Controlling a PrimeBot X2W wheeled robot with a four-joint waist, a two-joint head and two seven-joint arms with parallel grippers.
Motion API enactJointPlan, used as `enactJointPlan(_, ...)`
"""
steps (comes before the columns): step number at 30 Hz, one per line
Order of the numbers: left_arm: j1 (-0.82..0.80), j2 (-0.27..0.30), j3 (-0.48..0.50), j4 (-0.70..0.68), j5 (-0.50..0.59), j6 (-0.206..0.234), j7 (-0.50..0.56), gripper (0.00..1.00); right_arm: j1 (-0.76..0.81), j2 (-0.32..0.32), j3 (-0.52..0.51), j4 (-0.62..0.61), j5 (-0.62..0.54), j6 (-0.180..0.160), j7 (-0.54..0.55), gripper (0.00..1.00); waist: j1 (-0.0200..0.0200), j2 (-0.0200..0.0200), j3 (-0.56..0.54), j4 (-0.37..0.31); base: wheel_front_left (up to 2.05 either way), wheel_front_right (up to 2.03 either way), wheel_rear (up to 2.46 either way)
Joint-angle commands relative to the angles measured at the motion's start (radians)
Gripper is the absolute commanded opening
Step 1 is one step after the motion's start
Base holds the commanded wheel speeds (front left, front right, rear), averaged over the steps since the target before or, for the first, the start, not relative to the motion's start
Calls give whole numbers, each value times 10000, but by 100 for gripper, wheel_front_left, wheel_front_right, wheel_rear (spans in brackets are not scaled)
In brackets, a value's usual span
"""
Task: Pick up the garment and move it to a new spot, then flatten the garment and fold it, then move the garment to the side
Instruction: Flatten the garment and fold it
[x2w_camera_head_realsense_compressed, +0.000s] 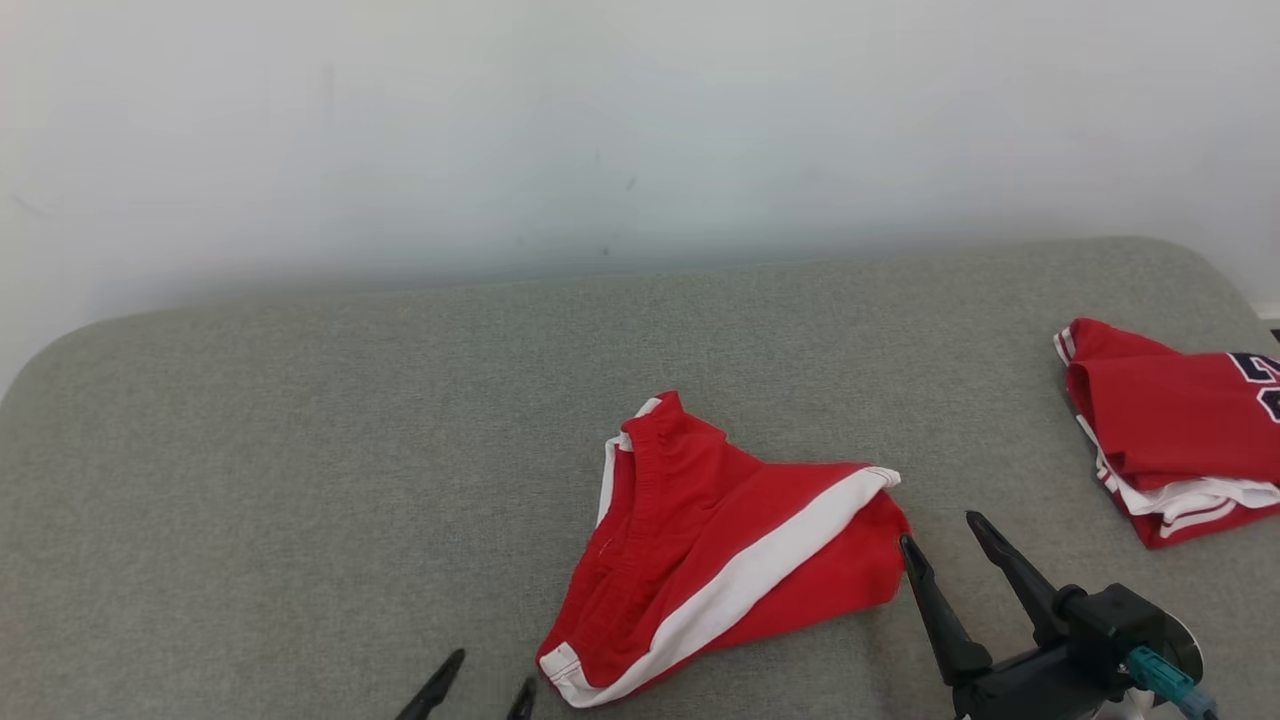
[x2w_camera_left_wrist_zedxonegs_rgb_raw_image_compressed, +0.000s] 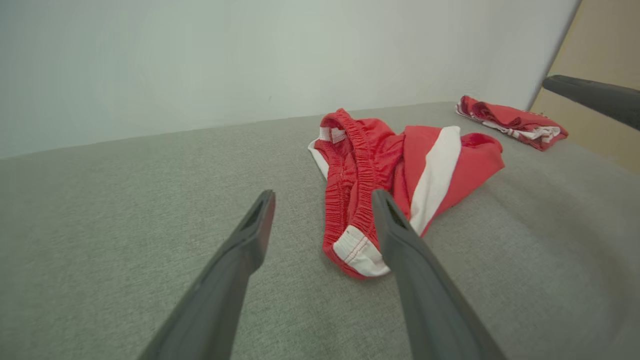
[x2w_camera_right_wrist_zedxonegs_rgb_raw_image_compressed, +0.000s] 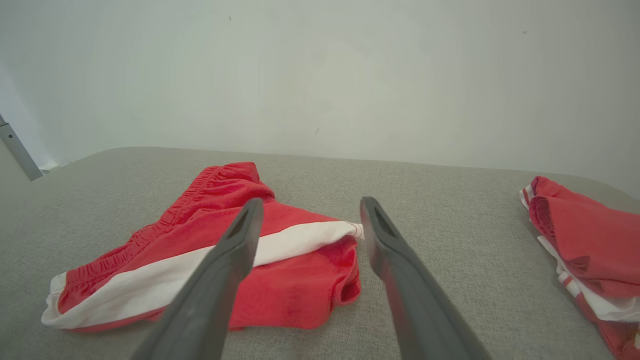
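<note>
A pair of red shorts (x2w_camera_head_realsense_compressed: 700, 545) with a white side stripe lies crumpled on the grey cushioned surface (x2w_camera_head_realsense_compressed: 300, 450), near its middle front. Its elastic waistband (x2w_camera_left_wrist_zedxonegs_rgb_raw_image_compressed: 350, 175) faces my left side. My left gripper (x2w_camera_head_realsense_compressed: 480, 685) hovers open just left of the shorts' near corner (x2w_camera_left_wrist_zedxonegs_rgb_raw_image_compressed: 360, 252), holding nothing. Open and empty too, my right gripper (x2w_camera_head_realsense_compressed: 940, 535) sits at the shorts' right leg end (x2w_camera_right_wrist_zedxonegs_rgb_raw_image_compressed: 345, 270), one finger close to the fabric. The left wrist view also catches the shorts (x2w_camera_left_wrist_zedxonegs_rgb_raw_image_compressed: 400, 170), and the right wrist view has them (x2w_camera_right_wrist_zedxonegs_rgb_raw_image_compressed: 210, 260) behind its fingers.
A second red garment (x2w_camera_head_realsense_compressed: 1170, 430) with white trim and dark lettering lies folded at the surface's far right, also visible as the folded garment (x2w_camera_right_wrist_zedxonegs_rgb_raw_image_compressed: 585, 240). A pale wall (x2w_camera_head_realsense_compressed: 640, 130) rises behind the surface. Bare grey fabric stretches left of the shorts.
</note>
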Motion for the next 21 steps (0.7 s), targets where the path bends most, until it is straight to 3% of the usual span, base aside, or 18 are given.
enactJointPlan(1, -272, 119, -171, 183, 153, -66, -30, 100, 86, 27, -38, -51, -78, -12, -38, 100, 1, 0, 64, -103, 0, 0, 0)
enactJointPlan(11, -1912, 1074, -1594, 1682, 593, -220, 143, 100, -138, 14, -234, -106, -248, -13, -38, 100, 1, 0, 514, -358, 0, 0, 0)
enactJointPlan(12, -2078, 1147, -1795, 1805, 503, -224, 202, 94, -177, 14, -245, -94, -254, -13, -38, 100, 1, 0, 559, -378, 0, 0, 0)
enactJointPlan(14, -2423, 1396, -2306, 2004, 323, -233, 313, 64, -291, 17, -224, -78, -260, -13, -38, 100, 1, 0, 646, -427, 0, 0, 0)
enactJointPlan(15, -2593, 1463, -2544, 2078, 156, -233, 408, 60, -345, 22, -206, -75, -257, -13, -38, 100, 1, 0, 702, -462, 0, 0, 0)
enactJointPlan(16, -2738, 1532, -2833, 2150, 26, -235, 499, 51, -364, 15, -206, -65, -246, -13, -38, 100, 1, 0, 736, -482, 0, 0, 0)
enactJointPlan(17, -2903, 1634, -3067, 2207, -106, -236, 592, 49, -367, 18, -191, -60, -237, -13, -38, 100, 1, 0, 783, -512, 0, 0, 0)
enactJointPlan(20, -3228, 1883, -3413, 2378, -423, -238, 866, 52, -470, 30, -178, -41, -235, -13, -38, 100, 1, 0, 867, -598, 0, 0, 0)
enactJointPlan(21, -3286, 1932, -3518, 2395, -503, -239, 927, 64, -515, 31, -170, -42, -225, -13, -39, 100, 1, 0, 888, -632, 0, 0, 0)
